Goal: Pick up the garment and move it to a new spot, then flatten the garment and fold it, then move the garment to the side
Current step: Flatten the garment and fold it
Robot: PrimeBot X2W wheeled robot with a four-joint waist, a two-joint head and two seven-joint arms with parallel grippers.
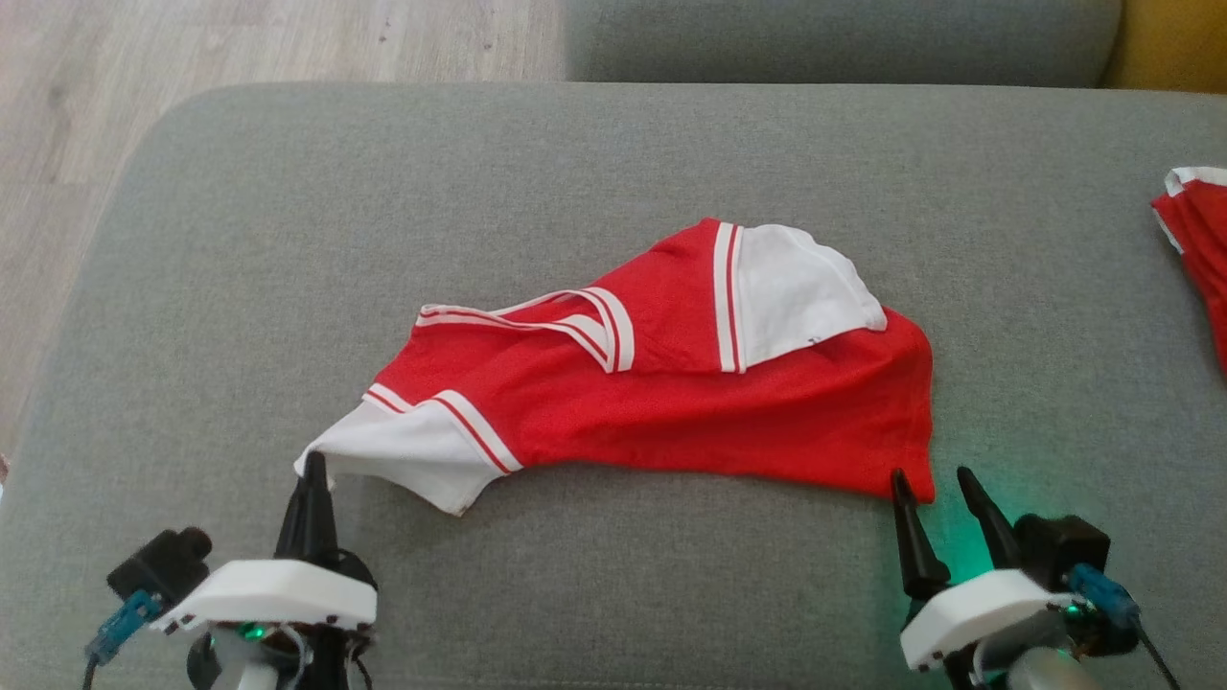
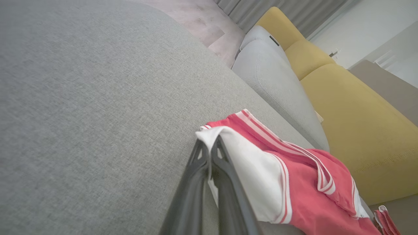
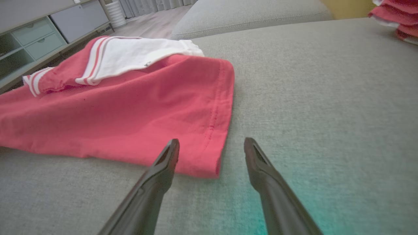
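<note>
The red-and-white garment [image 1: 671, 402] lies rumpled in the middle of the grey seat cushion [image 1: 288, 240]. At its 8 o'clock the left claw [image 1: 313, 471] is clenched on the tip of the white sleeve [image 1: 412, 455]. At 4 o'clock the right claw [image 1: 931, 475] stands released, its fingers either side of the red hem corner [image 3: 209, 163]. At 3 o'clock, well apart, lies a second red garment [image 1: 1198, 249]. Another grey cushion [image 1: 844, 38] sits at 12 o'clock, with wooden floor [image 1: 96, 96] at 10.

garment [image 3: 114, 114] cut by view's edge, second red garment [image 1: 1193, 254] cropped
</note>
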